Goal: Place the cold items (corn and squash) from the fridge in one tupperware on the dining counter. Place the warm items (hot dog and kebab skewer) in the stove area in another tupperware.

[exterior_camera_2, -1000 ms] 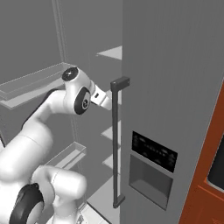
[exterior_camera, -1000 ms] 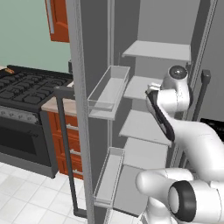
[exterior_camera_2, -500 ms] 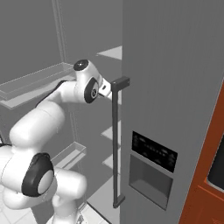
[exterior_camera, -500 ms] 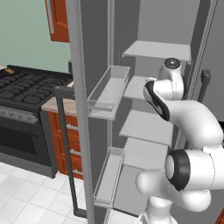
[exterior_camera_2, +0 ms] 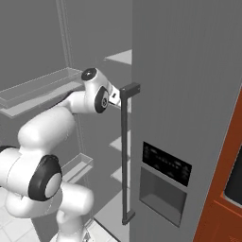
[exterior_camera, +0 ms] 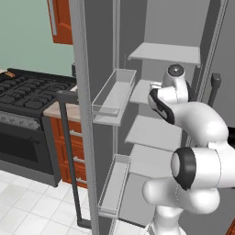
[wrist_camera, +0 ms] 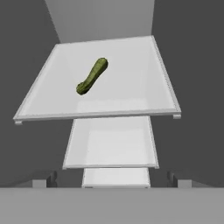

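Open fridge (exterior_camera: 98, 55), one shelf (wrist_camera: 127, 98) bearing squash (wrist_camera: 92, 76): green, smooth, oblong, lying diagonally. Fingers (wrist_camera: 177, 180) wide apart, empty.

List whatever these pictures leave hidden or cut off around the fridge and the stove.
- Gripper: in both base views the arm's own wrist and the fridge wall cover it.
- Squash: its underside against the shelf is hidden in the hand view.
- Lower shelves: partly covered by the shelf above them in the hand view.
- Stove: cut off by the left edge of the left base view.
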Robot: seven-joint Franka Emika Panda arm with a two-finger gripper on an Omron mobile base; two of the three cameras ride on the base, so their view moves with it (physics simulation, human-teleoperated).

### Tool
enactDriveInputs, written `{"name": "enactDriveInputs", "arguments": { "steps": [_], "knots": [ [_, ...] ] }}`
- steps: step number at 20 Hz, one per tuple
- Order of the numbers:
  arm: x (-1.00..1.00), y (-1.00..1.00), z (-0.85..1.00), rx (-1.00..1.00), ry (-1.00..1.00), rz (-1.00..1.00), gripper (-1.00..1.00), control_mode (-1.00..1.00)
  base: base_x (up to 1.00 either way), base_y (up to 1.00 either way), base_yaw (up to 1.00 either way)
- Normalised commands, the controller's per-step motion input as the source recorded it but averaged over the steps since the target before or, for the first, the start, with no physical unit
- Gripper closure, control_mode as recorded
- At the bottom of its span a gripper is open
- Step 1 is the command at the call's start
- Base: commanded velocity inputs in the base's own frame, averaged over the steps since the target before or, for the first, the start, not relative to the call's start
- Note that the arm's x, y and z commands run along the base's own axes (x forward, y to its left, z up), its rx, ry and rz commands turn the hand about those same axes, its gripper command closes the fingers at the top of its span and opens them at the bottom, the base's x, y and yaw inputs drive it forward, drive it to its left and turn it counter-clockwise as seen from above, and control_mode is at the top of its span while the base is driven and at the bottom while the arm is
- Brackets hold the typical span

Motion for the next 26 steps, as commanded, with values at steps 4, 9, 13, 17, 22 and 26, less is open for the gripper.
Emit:
{"name": "enactDriveInputs", "arguments": {
  "steps": [4,9,13,17,22,26],
  "knots": [
    [0.29,-0.01,-0.08,-0.19,-0.02,0.0,-1.0,-1.0,0.0,0.0,0.0],
    [0.12,-0.18,0.0,0.01,0.0,0.0,-1.0,-1.0,0.0,0.0,0.0],
    [0.12,-0.05,0.0,0.02,0.0,0.0,-1.0,-1.0,0.0,0.0,0.0],
    [0.38,-0.05,0.0,0.05,0.02,0.01,-1.0,-1.0,0.0,0.0,0.0],
    [0.41,0.0,-0.11,0.01,0.0,0.0,-1.0,-1.0,0.0,0.0,0.0],
    [0.26,-0.01,-0.23,0.03,0.0,0.0,-1.0,-1.0,0.0,0.0,0.0]
  ]
}}
